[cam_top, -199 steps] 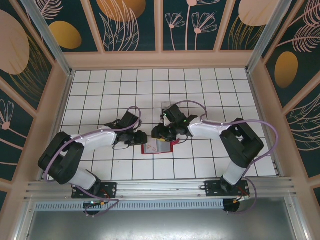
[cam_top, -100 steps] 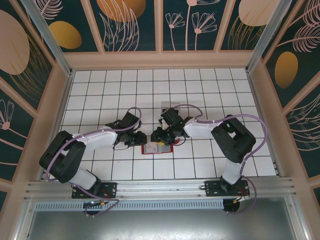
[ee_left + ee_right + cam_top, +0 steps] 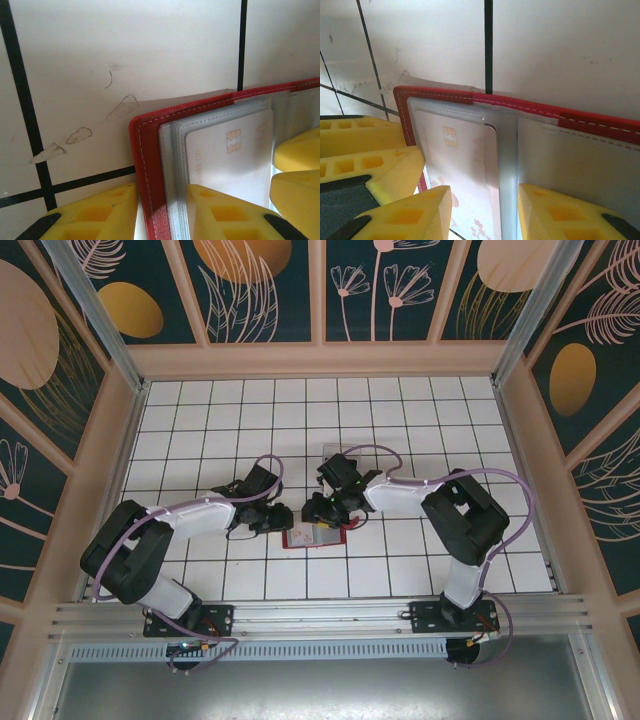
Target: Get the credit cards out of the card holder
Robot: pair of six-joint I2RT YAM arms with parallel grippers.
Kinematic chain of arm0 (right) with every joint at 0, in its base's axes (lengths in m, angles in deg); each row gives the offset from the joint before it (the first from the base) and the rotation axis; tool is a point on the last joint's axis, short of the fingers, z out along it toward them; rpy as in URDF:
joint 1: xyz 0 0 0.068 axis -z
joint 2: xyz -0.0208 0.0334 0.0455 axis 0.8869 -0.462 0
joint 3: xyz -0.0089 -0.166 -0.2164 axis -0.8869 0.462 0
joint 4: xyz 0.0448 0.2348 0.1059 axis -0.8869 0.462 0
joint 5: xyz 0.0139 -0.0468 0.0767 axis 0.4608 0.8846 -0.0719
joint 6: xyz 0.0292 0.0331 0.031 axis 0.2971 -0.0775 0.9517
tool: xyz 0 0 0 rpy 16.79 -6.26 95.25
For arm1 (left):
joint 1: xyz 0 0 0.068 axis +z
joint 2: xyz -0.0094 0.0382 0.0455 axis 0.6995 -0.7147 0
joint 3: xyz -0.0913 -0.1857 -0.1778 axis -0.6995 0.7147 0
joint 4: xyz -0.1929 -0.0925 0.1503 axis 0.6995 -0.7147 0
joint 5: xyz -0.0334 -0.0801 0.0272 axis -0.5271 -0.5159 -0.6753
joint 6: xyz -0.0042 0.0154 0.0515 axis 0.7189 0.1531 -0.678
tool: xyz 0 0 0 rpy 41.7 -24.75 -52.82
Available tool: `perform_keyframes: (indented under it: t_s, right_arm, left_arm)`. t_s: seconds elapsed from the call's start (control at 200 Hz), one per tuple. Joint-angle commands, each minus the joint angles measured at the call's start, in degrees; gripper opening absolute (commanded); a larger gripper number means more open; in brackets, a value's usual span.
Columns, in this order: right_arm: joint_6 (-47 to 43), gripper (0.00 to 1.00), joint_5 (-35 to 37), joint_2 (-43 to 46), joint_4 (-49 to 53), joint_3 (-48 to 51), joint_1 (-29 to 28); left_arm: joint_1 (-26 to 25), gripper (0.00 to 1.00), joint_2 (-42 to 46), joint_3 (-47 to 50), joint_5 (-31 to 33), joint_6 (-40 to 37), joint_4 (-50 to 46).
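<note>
- Left wrist view: the left gripper (image 3: 160,192) is clenched on the card holder (image 3: 146,170). One yellow finger sits on the tile outside the red stitched edge, the other on the clear sleeves (image 3: 172,165) inside.
- Right wrist view: the right gripper (image 3: 485,192) straddles the pocket's edge beside the fold, one finger over the face of one of the credit cards (image 3: 462,165), the other past its edge. Whether it is pinching anything cannot be told.
- The card holder lies open and flat on the white tiled table (image 3: 400,410), between the two grippers and toward the near side.
- Handling, as a judgement: the credit cards look light, thin, stiff and slick, sitting snug in soft plastic pockets. The wallet seems light enough to slide or lift along with a card, so pinning the cover with one claw while the other nips a card's exposed edge looks the sound hold.
- The left wrist view gives the stacked sleeve edges at the cover. The right wrist view gives the fold and a pink floral print on the card. From above these are too small to make out, but the top external view shows how both arms converge on the wallet.
</note>
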Motion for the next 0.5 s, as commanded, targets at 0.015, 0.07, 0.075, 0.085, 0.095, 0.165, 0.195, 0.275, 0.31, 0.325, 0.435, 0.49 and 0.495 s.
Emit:
perform_keyframes:
  t_s: [0.015, 0.07, 0.075, 0.085, 0.095, 0.165, 0.195, 0.275, 0.31, 0.325, 0.435, 0.49, 0.495]
  right_arm:
    - [0.04, 0.40, -1.09, 2.09, -0.61, -0.83, -0.45]
    - [0.22, 0.40, -1.92, 1.82, -1.25, -0.89, -0.54]
    - [0.26, 0.40, -2.00, 1.80, -1.31, -0.93, -0.54]
    - [0.23, 0.40, -2.12, 1.78, -1.37, -0.94, -0.54]
    - [0.29, 0.40, -2.22, 1.66, -1.39, -1.01, -0.54]
    - [0.37, 0.40, -2.51, 1.37, -1.62, -1.24, -0.63]
    - [0.39, 0.40, -2.60, 1.34, -1.78, -1.24, -0.67]
    - [0.56, 0.40, -2.95, 1.39, -2.16, -1.24, -0.80]
    - [0.65, 0.40, -2.91, 1.35, -2.15, -1.32, -0.81]
    - [0.59, 0.40, -2.87, 1.36, -2.15, -1.30, -0.81]
    - [0.55, 0.40, -2.87, 1.10, -2.08, -1.44, -0.89]
    - [0.56, 0.40, -2.93, 0.85, -2.23, -1.38, -0.89]
    - [0.52, 0.40, -2.95, 0.87, -2.28, -1.36, -0.89]
  left_arm:
    - [-0.37, 0.32, -0.59, -0.36, 1.14, -1.08, -0.99]
    - [-0.31, 0.32, -0.68, -0.42, 1.23, -1.10, -1.14]
    - [-0.35, 0.32, -0.68, -0.43, 1.23, -1.16, -1.16]
    - [-0.36, 0.32, -0.67, -0.51, 1.23, -1.18, -1.18]
    - [-0.32, 0.32, -0.72, -0.53, 1.23, -1.20, -1.18]
    - [-0.38, 0.32, -0.73, -0.71, 1.23, -1.17, -1.18]
    - [-0.39, 0.32, -0.71, -0.80, 1.23, -1.21, -1.25]
    - [-0.38, 0.32, -0.80, -0.95, 1.21, -1.30, -1.40]
    - [-0.35, 0.32, -0.84, -0.98, 1.19, -1.37, -1.44]
    - [-0.35, 0.32, -0.85, -1.02, 1.15, -1.36, -1.44]
    - [-0.35, 0.32, -0.92, -0.97, 1.28, -1.43, -1.53]
    - [-0.35, 0.32, -0.98, -0.99, 1.27, -1.47, -1.53]
    - [-0.37, 0.32, -0.96, -0.98, 1.25, -1.47, -1.53]
